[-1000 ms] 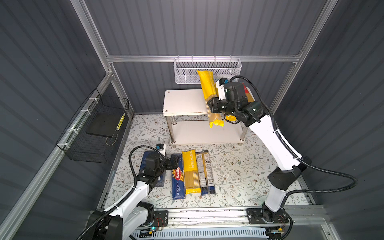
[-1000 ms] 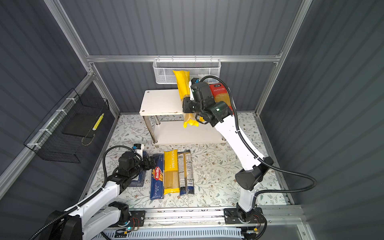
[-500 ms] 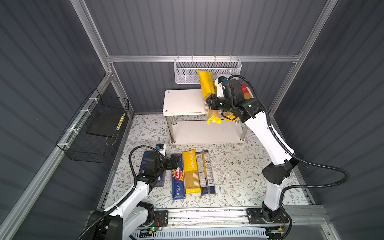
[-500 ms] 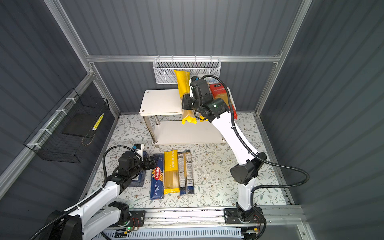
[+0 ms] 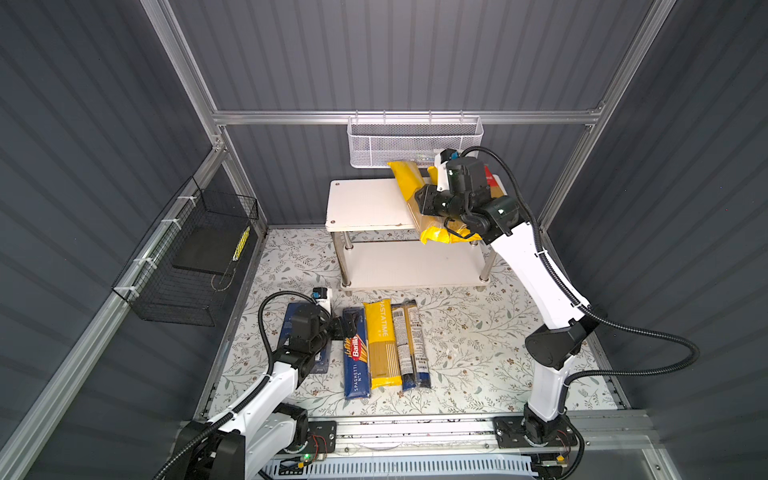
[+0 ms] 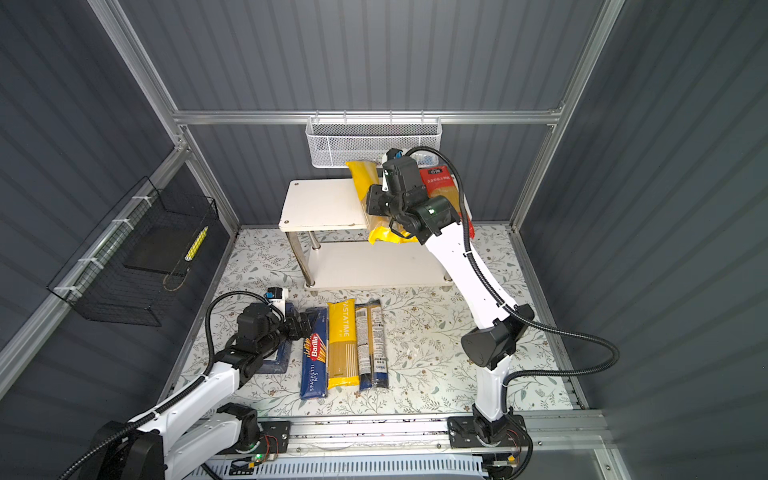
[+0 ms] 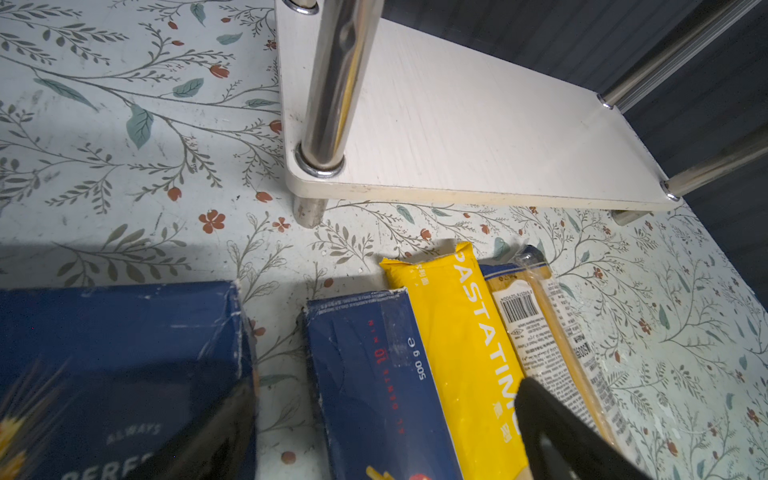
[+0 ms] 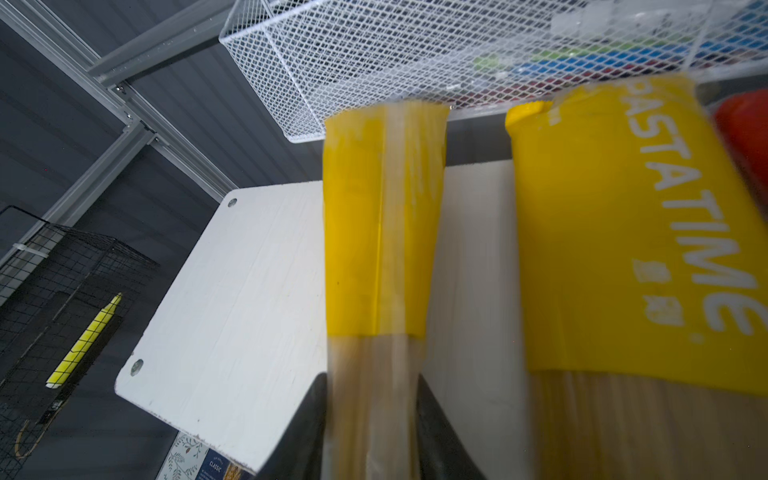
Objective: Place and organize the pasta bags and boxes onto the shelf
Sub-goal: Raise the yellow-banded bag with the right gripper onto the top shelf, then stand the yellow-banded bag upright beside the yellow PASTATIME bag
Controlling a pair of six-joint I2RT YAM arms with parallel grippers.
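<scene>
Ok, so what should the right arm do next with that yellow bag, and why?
Probably open the right gripper fully and let go. Its fingers flank the yellow bag, which looks already laid lengthwise on the top board of the shelf, parallel to the PASTATIME bag beside it.

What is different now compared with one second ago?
The right gripper brought the yellow bag down from a steep tilt, so it now lies lower and flatter over the shelf's top board, beside the second yellow bag; its fingers still flank the bag. The left gripper and the packs on the floor stayed put.
</scene>
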